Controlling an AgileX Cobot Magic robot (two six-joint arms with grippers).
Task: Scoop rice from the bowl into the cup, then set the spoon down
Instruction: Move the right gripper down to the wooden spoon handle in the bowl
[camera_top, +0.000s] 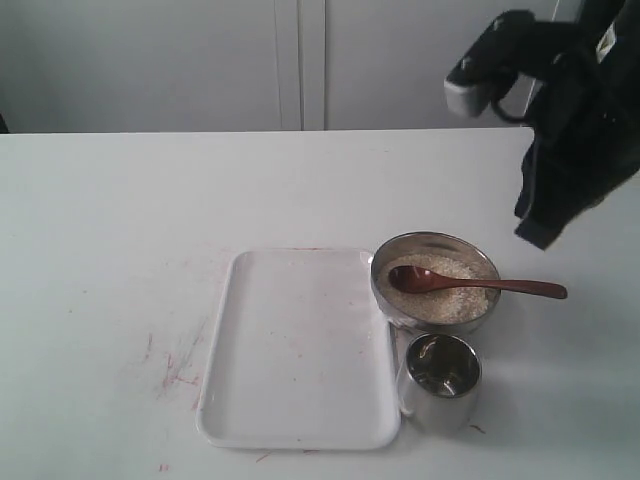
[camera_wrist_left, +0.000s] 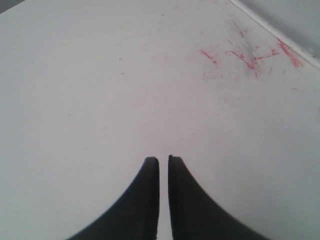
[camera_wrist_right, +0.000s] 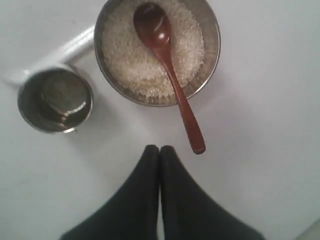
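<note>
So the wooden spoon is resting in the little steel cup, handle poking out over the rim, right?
Not quite. The spoon rests in the bowl, head on the rice, not in the cup. Its handle does poke out over the rim. The right wrist view shows it plainly.

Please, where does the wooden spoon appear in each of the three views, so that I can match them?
Exterior view: the spoon lies at lower right, head on the rice in the bowl, handle out over the rim to the right.
Left wrist view: not in it.
Right wrist view: the spoon has its head on the rice, handle crossing the rim.
Shared landmark: the bowl, in the exterior and right wrist views.
</note>
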